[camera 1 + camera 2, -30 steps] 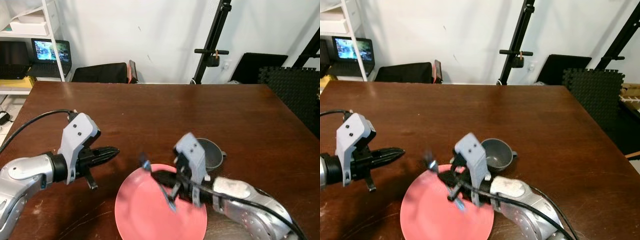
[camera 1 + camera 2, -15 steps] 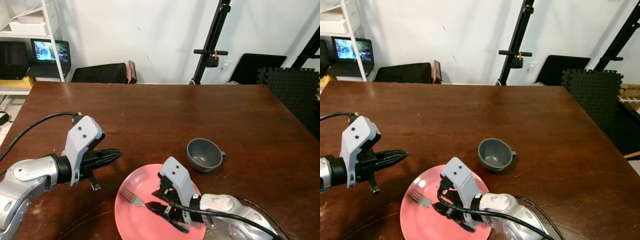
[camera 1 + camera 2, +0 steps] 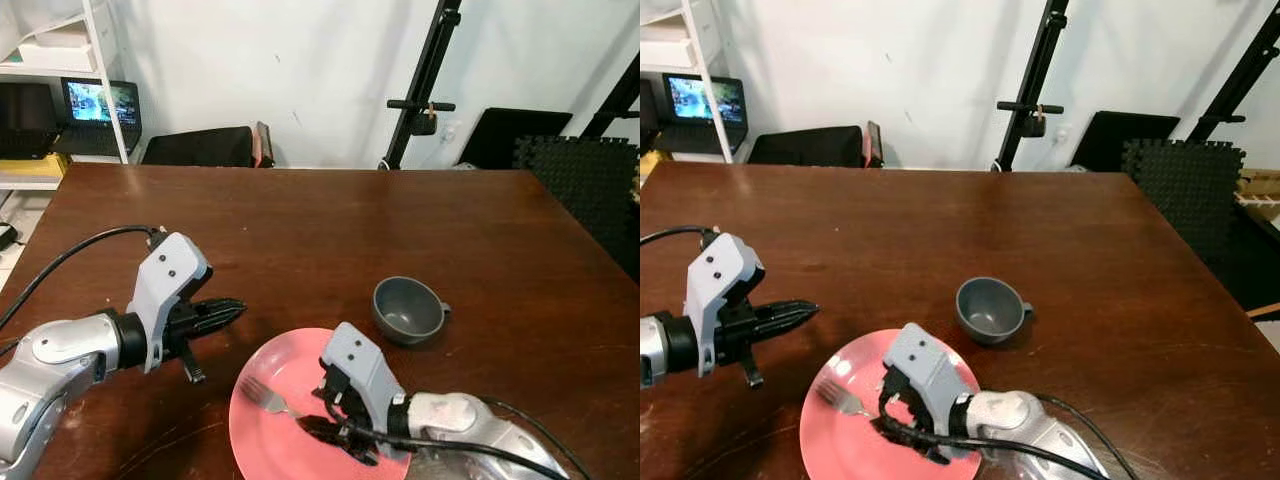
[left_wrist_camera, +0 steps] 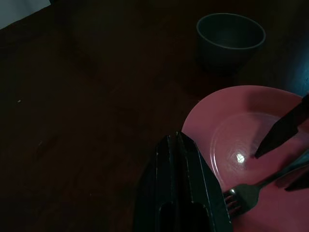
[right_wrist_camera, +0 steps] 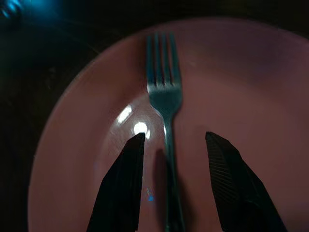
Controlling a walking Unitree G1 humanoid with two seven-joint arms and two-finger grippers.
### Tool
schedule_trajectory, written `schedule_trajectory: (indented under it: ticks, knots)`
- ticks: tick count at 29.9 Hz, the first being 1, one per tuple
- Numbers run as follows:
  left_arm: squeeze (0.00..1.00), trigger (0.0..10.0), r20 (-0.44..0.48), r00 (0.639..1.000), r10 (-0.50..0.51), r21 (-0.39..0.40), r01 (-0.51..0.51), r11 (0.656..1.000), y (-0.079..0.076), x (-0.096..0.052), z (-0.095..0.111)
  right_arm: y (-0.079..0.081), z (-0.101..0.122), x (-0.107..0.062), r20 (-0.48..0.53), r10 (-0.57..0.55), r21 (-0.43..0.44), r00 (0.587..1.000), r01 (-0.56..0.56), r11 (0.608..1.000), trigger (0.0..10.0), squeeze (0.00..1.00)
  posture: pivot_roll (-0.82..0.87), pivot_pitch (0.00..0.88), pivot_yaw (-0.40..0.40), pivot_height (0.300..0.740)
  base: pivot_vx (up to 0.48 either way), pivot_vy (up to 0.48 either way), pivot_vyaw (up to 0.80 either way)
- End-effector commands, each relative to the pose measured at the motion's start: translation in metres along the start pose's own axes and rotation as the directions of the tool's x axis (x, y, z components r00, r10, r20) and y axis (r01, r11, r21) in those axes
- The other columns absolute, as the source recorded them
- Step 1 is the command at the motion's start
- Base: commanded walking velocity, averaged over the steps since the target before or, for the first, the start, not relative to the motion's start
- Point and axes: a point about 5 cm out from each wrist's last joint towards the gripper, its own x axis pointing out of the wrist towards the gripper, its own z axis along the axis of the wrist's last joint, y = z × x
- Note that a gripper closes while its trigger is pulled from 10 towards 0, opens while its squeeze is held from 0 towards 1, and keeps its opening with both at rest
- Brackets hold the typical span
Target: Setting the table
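Note:
A pink plate (image 3: 275, 445) lies at the near edge of the brown table (image 3: 330, 230). A silver fork (image 3: 262, 396) rests on the plate, tines toward my left. My right gripper (image 3: 327, 428) is low over the plate and open. In the right wrist view its fingers (image 5: 120, 183) stand on either side of the fork (image 5: 164, 96) handle without closing on it. A grey cup (image 3: 408, 310) stands just beyond the plate on the right. My left gripper (image 3: 228, 311) is shut and empty, hovering left of the plate, and it points right, past the plate's far edge.
A white shelf with a laptop (image 3: 98, 105) stands beyond the table's far left corner. A black stand (image 3: 425, 90) and black foam mats (image 3: 590, 170) are behind and to the right. The table's far half is bare wood.
My right gripper came down from above the plate with the fork; the fork now lies flat on the plate between parted fingers. The left arm has hardly moved.

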Motion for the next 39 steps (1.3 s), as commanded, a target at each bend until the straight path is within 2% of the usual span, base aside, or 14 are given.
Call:
schedule_trajectory:
  ticks: [1, 8, 9, 17, 22, 24, 26, 27, 28, 30, 31, 34, 39]
  knots:
    - [0.00, 10.0, -0.010, 1.000, -0.016, 0.005, 0.016, 1.000, -0.004, 0.002, -0.001, 0.001, 0.002, 0.003, 0.027, -0.009, -0.038, 1.000, 0.010, 0.999, 10.0, 1.00, 0.04, 0.158, -0.042, 0.740, 0.000, 0.000, 0.00]
    - [0.00, 10.0, -0.007, 1.000, -0.016, 0.004, 0.016, 1.000, -0.004, 0.003, -0.001, -0.002, 0.004, 0.007, 0.026, -0.041, -0.064, 0.999, 0.042, 0.997, 10.0, 1.00, 0.04, 0.159, -0.042, 0.740, 0.000, 0.000, 0.00]
    - [0.00, 10.0, -0.008, 1.000, -0.015, 0.004, 0.015, 1.000, -0.004, 0.003, 0.000, -0.001, 0.002, 0.008, 0.019, -0.035, -0.078, 0.999, 0.036, 0.996, 10.0, 0.00, 0.04, 0.160, -0.043, 0.740, 0.000, 0.000, 0.00]
    - [0.00, 10.0, -0.007, 1.000, -0.017, 0.003, 0.017, 1.000, -0.005, 0.003, 0.000, 0.010, -0.014, 0.008, -0.050, 0.032, -0.171, 0.998, -0.040, 0.985, 10.0, 0.00, 0.04, 0.164, -0.041, 0.740, 0.000, 0.000, 0.00]
    - [0.00, 10.0, -0.005, 1.000, -0.018, 0.002, 0.018, 1.000, -0.005, 0.003, 0.000, 0.009, -0.023, 0.009, -0.091, 0.033, -0.136, 0.995, -0.045, 0.990, 10.0, 0.00, 0.04, 0.166, -0.043, 0.740, 0.000, 0.000, 0.00]
    - [0.00, 10.0, -0.005, 1.000, -0.017, 0.002, 0.017, 1.000, -0.005, 0.004, 0.000, 0.007, -0.026, 0.010, -0.106, 0.026, -0.114, 0.994, -0.038, 0.993, 9.4, 0.00, 0.04, 0.166, -0.043, 0.740, 0.000, 0.000, 0.00]
    - [0.00, 10.0, -0.005, 1.000, -0.017, 0.002, 0.017, 1.000, -0.005, 0.004, 0.000, 0.006, -0.026, 0.010, -0.110, 0.022, -0.111, 0.994, -0.034, 0.993, 9.4, 0.00, 0.04, 0.166, -0.043, 0.740, 0.000, 0.000, 0.00]
    - [0.00, 10.0, -0.005, 1.000, -0.016, 0.001, 0.016, 1.000, -0.005, 0.004, 0.000, 0.004, -0.027, 0.011, -0.112, 0.017, -0.101, 0.994, -0.028, 0.995, 9.7, 0.00, 0.04, 0.166, -0.044, 0.740, 0.000, 0.000, 0.00]
    - [0.00, 10.0, -0.005, 1.000, -0.015, 0.001, 0.015, 1.000, -0.005, 0.004, 0.000, 0.003, -0.028, 0.011, -0.117, 0.011, -0.092, 0.993, -0.022, 0.995, 4.8, 0.00, 0.04, 0.166, -0.044, 0.740, 0.000, 0.000, 0.00]
    - [0.00, 10.0, -0.004, 1.000, -0.015, 0.001, 0.015, 1.000, -0.005, 0.004, 0.000, 0.001, -0.030, 0.011, -0.125, 0.002, -0.080, 0.992, -0.012, 0.997, 4.8, 0.00, 0.04, 0.166, -0.044, 0.740, 0.000, 0.000, 0.00]
    - [0.00, 10.0, -0.004, 1.000, -0.014, -0.001, 0.014, 1.000, -0.005, 0.004, 0.000, -0.001, -0.031, 0.011, -0.129, -0.005, -0.065, 0.992, -0.003, 0.998, 0.0, 0.00, 0.04, 0.165, -0.045, 0.740, 0.000, 0.000, 0.00]
    - [0.00, 10.0, -0.003, 1.000, -0.014, -0.001, 0.014, 1.000, -0.005, 0.004, 0.000, -0.001, -0.031, 0.011, -0.127, -0.002, -0.051, 0.992, -0.004, 0.999, 0.0, 0.00, 0.04, 0.166, -0.044, 0.740, 0.000, 0.000, 0.00]
    - [0.00, 10.0, -0.002, 1.000, -0.015, 0.000, 0.015, 1.000, -0.005, 0.004, 0.000, -0.001, -0.030, 0.011, -0.116, -0.012, -0.089, 0.993, 0.002, 0.996, 0.0, 0.00, 0.04, 0.167, -0.042, 0.740, 0.000, 0.000, 0.00]
